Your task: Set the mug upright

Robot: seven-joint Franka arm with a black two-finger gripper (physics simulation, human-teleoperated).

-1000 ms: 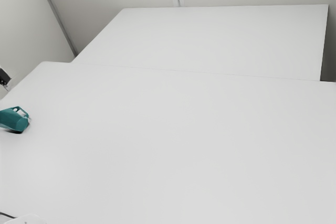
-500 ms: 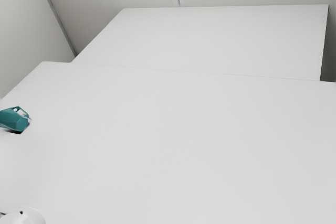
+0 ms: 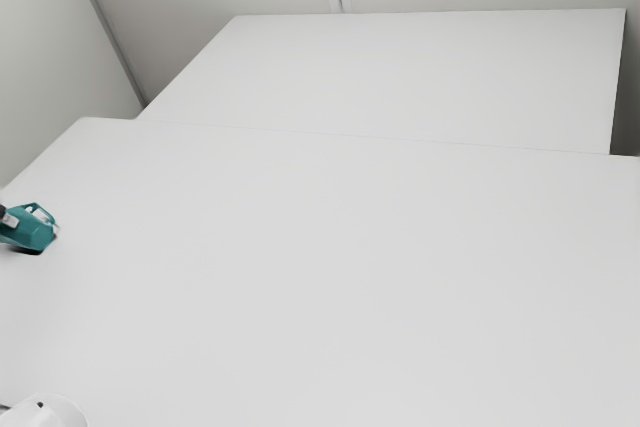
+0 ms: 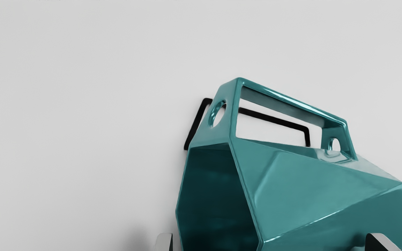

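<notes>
The teal faceted mug (image 3: pixel 32 231) lies on its side on the white table at the exterior view's left edge. Over it, the gripper (image 3: pixel 8 217) is partly in the picture, its tip at the mug's near part. From the wrist view, the mug (image 4: pixel 291 184) has its hollow mouth toward one finger and its base end toward the other, with the angular handle out to the side. The gripper (image 4: pixel 270 242) is open, its fingertips far apart, one just beyond the rim and the other by the base end. The mug's lower part is cut off there.
The white table (image 3: pixel 330 277) extends widely from the mug toward the exterior view's right. Behind it stands a second white surface (image 3: pixel 400 77), with pale walls beyond. A rounded white part (image 3: pixel 48 414) shows at the exterior view's bottom left corner.
The gripper has come down to the mug; a second ago its dark part was higher at the exterior view's left edge. The mug has not visibly moved. The white part at bottom left has shifted slightly.
</notes>
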